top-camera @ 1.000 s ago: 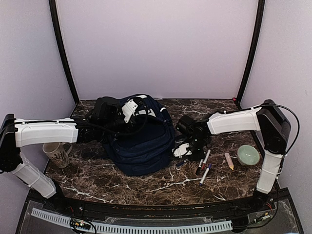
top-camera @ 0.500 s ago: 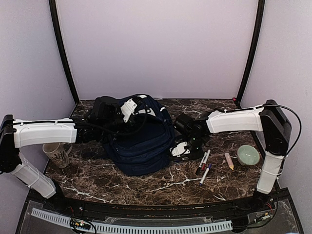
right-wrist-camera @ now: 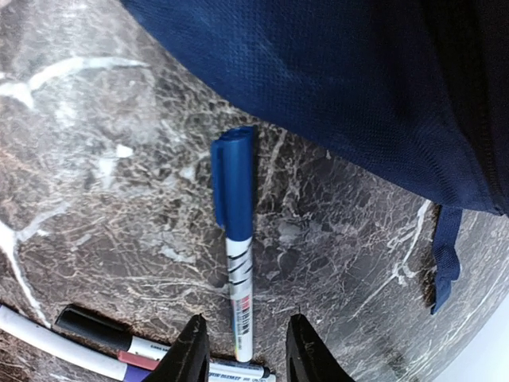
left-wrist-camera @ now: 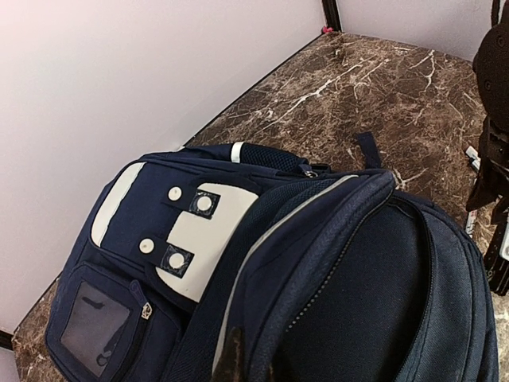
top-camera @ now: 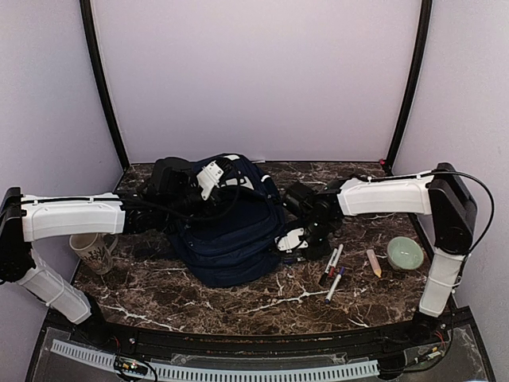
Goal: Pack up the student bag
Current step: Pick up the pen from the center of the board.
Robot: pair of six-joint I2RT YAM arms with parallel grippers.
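Plainly the step in hand is picking up the blue-capped pen (right-wrist-camera: 235,231), which lies on the marble table (top-camera: 238,298) straight ahead of the right gripper (right-wrist-camera: 242,350). Its fingers stand partly apart with nothing between them, the pen's white tail end just in front of the gap. To do it well, I judge the gripper should come down with one finger on either side of the barrel. It should close on the white body rather than the cap, and keep clear of the other pens (top-camera: 334,270) lying just behind and to one side of its fingertips. The student bag (top-camera: 231,235) lies just beyond the pen's cap, its fabric near enough to snag. The left gripper (top-camera: 208,179) sits on the bag's upper end, pinched closed, seemingly on the rim of the opening, which should keep the mouth held up for the drop. By my count there is one bag, four pens including the blue-capped one (the cluster overlaps, so this is a best reading), one short pencil (top-camera: 373,262), one green bowl (top-camera: 406,255) and one mug (top-camera: 94,252).
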